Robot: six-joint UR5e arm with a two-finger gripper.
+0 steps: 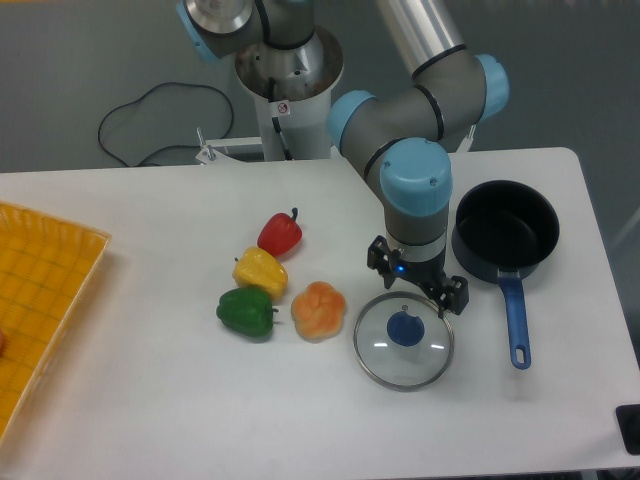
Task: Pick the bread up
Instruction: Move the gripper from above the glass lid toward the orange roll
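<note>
The bread (318,310) is a pale orange-peach lobed lump lying on the white table (150,400), just right of a green pepper. My gripper (416,284) hangs to the right of the bread, over the far edge of a glass lid (403,340) with a blue knob. Its two fingers stand apart with nothing between them. A clear gap separates the gripper from the bread.
A yellow pepper (260,270), a red pepper (280,234) and a green pepper (245,312) cluster left of the bread. A dark pot (505,232) with a blue handle stands to the right. A yellow tray (40,300) lies at the left edge.
</note>
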